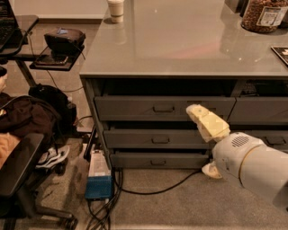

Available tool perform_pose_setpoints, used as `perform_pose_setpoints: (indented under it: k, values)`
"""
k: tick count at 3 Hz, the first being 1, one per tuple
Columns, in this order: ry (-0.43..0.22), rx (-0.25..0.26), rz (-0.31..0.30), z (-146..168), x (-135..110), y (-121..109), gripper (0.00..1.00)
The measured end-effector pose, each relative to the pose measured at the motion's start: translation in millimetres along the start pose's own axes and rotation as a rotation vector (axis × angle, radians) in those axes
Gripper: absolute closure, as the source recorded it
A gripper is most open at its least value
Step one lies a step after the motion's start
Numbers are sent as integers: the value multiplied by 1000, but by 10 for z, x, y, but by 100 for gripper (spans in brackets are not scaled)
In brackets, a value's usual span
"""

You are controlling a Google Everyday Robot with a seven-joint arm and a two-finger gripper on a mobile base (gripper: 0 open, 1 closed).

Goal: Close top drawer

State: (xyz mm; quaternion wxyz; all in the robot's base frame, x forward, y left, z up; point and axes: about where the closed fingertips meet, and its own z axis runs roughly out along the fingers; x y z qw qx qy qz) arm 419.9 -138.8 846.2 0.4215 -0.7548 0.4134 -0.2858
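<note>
The top drawer (135,109) is a wide dark-grey front with a small central handle (163,108), right under the grey countertop (180,49). A dark gap runs above the front, and I cannot see its inside. My gripper (204,122) is pale yellow on a white arm (252,164) that comes in from the lower right. It sits just in front of the right end of the top drawer front, right of the handle. I cannot tell whether it touches the front.
Two shallower grey drawer fronts (155,139) lie below, with more drawers to the right (261,110). A cup (116,9) and a jar (263,15) stand on the counter. A blue box (98,179) and cables lie on the floor, and an office chair (20,173) and bags stand at the left.
</note>
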Motion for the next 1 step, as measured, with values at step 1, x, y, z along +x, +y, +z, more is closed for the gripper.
perform_pose_setpoints:
  k: [1]
  values:
    - [0, 0, 0, 0, 0, 0, 0]
